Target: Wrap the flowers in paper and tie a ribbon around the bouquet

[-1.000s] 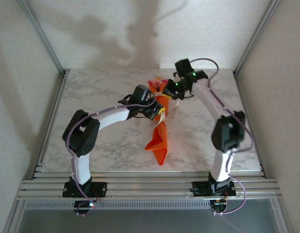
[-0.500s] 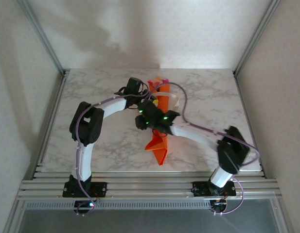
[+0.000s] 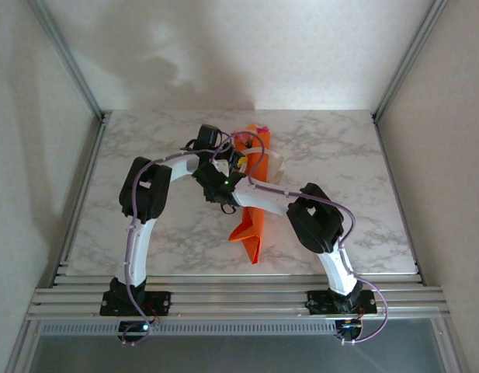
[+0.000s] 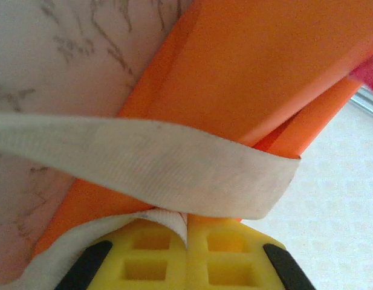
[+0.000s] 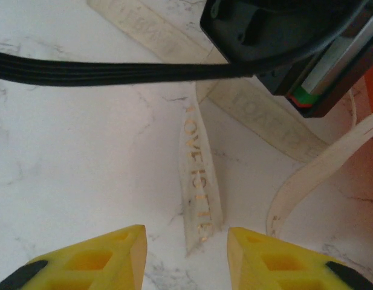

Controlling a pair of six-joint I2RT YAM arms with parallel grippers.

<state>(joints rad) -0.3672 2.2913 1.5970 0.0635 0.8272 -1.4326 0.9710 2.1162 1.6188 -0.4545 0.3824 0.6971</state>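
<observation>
Our left gripper (image 4: 186,234) is clamped on the ribbon (image 4: 162,169), which loops across the orange bouquet (image 4: 265,72) lying mid-way along the desk (image 3: 348,155). Our right gripper (image 5: 186,254) hangs open above a flat ribbon tail (image 5: 198,181). We judge its fingers could skid off that thin tail, or the crowded arms could bump.

1. The top view was softly and evenly lit; the marble table (image 3: 146,225) looked pale, without glare.
2. Broad, blurred grey shadows lay on the back wall (image 3: 177,54), and the near rails (image 3: 239,299) were dimmer than the tabletop.
3. In the left wrist view the ribbon (image 4: 156,163) was sharp enough to show its weave. The paper (image 4: 265,66) behind it was soft, and the lower right corner was washed out.
4. In the right wrist view the right gripper (image 5: 185,241) had blurred yellow fingers (image 5: 89,263) at the bottom edge, and the marble took a pink-orange cast at the right.
</observation>
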